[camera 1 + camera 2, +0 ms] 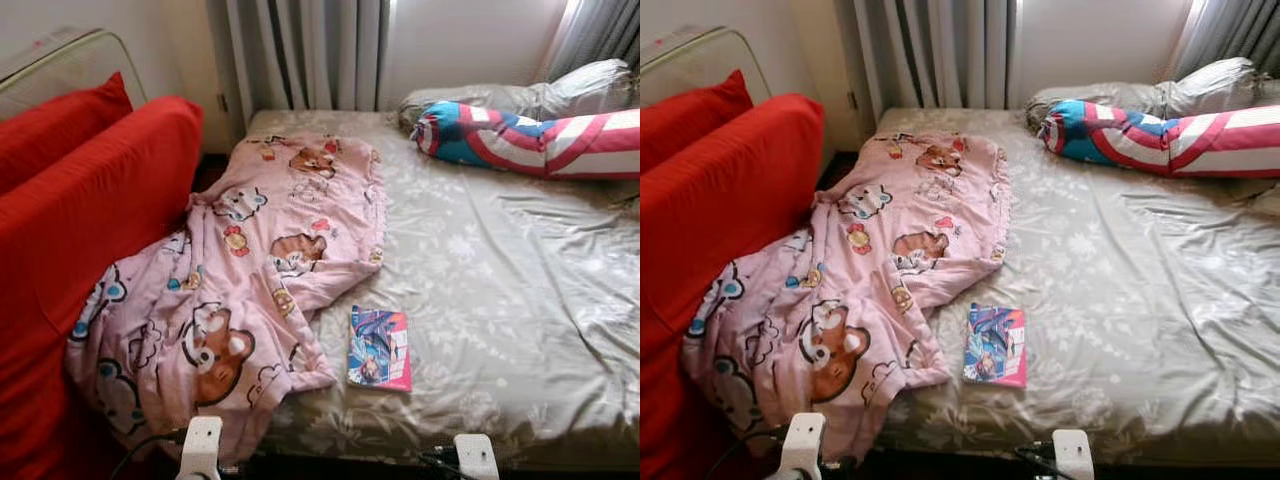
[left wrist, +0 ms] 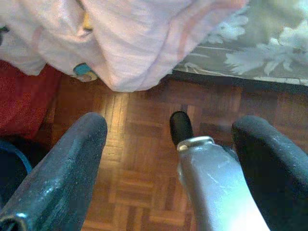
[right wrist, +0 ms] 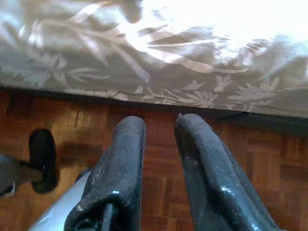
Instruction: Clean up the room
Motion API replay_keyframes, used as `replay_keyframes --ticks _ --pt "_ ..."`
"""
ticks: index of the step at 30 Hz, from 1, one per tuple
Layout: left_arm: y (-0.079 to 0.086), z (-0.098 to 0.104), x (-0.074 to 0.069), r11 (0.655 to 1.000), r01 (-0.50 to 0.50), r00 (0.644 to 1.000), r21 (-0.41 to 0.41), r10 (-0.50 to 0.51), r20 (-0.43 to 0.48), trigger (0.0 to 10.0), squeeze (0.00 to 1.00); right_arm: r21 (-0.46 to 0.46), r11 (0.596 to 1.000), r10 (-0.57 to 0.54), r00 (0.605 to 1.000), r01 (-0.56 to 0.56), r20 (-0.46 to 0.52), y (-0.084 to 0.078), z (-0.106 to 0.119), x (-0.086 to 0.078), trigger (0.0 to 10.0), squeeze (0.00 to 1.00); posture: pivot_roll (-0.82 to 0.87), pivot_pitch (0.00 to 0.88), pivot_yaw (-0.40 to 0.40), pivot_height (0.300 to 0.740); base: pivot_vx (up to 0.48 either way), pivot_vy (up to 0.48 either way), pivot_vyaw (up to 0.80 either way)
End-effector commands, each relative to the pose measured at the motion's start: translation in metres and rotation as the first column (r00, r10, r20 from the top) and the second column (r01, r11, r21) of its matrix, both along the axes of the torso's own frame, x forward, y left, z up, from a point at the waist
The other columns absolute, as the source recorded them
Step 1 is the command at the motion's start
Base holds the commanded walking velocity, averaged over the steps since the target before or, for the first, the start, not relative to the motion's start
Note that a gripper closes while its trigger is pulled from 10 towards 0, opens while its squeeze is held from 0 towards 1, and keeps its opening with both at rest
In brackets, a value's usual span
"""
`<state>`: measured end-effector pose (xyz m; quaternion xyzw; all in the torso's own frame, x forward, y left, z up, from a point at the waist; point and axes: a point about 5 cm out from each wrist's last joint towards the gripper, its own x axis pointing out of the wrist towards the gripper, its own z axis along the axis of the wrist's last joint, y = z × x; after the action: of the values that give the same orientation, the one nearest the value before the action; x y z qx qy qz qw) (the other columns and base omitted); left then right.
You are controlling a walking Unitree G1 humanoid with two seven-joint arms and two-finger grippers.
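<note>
While both arms hang low at the foot of the wide bed with its grey floral sheet (image 1: 480, 260), the humanoid faces a room not yet tidied. A glossy blue-and-pink paperback book (image 1: 379, 348) lies flat on that sheet near the bed's foot edge, just beside the hem of a crumpled pink cartoon-bear quilt (image 1: 240, 300), which sprawls over the bed's left half and spills onto the bright red fabric sofa (image 1: 90, 220) standing against the bed's left side. At the bed's head rests a long red, white and blue striped bolster (image 1: 530, 138), with grey curtains (image 1: 300, 50) behind.

The left gripper (image 2: 168, 159) hovers over the parquet floor (image 2: 139, 144) below the quilt's drooping corner, its black fingers spread wide and empty. The right gripper (image 3: 161, 159) hangs below the bed's foot edge, fingers nearly pressed together, holding nothing.

The book looks like the likeliest first pickup. Being thin and flat on soft bedding, it would be best approached from its free edge, away from the quilt, so the fingers catch the cover alone and no cloth.
</note>
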<state>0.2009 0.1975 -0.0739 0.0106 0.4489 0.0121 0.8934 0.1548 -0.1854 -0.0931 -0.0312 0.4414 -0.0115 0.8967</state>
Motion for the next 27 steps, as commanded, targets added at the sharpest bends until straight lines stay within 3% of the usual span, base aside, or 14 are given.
replay_keyframes --ticks 1,8,15,18,21,27 --pt "0.002 -0.003 -0.006 1.0 -0.001 1.0 0.007 0.001 -0.02 10.0 0.0 0.005 1.0 0.023 1.0 -0.023 -0.001 0.003 0.0 0.001 10.0 0.0 -0.1 0.02 0.023 0.74 0.0 0.0 0.8" --pt "0.003 -0.004 -0.009 1.0 0.006 1.0 0.01 -0.005 -0.031 10.0 0.0 0.028 1.0 -0.008 1.0 0.009 -0.009 0.003 -0.001 -0.002 10.0 0.0 -0.1 0.029 0.027 0.74 0.171 0.0 0.23" --pt "0.002 -0.005 -0.009 1.0 0.008 0.999 0.005 -0.008 -0.032 10.0 0.0 0.028 0.999 0.035 0.999 -0.034 -0.008 0.007 -0.001 -0.002 10.0 0.0 -0.1 0.033 0.027 0.74 0.256 0.0 0.0" --pt "0.003 -0.005 -0.01 1.0 0.011 0.999 0.009 -0.011 -0.032 10.0 0.0 0.012 0.997 0.075 0.997 -0.075 -0.005 0.009 -0.002 -0.003 10.0 0.0 -0.1 0.034 0.03 0.74 0.276 0.0 0.8" --pt "0.003 -0.005 -0.01 1.0 0.013 0.999 0.011 -0.012 -0.033 10.0 0.0 0.047 0.999 0.011 1.0 -0.01 -0.017 0.007 -0.004 -0.008 10.0 0.0 -0.1 0.035 0.03 0.74 0.274 0.0 0.63" --pt "0.003 -0.005 -0.01 1.0 0.016 0.999 0.012 -0.015 -0.035 10.0 0.0 0.051 0.999 0.012 1.0 -0.012 -0.014 0.005 -0.004 -0.011 10.0 0.0 -0.11 0.038 0.029 0.74 0.137 0.0 0.0"
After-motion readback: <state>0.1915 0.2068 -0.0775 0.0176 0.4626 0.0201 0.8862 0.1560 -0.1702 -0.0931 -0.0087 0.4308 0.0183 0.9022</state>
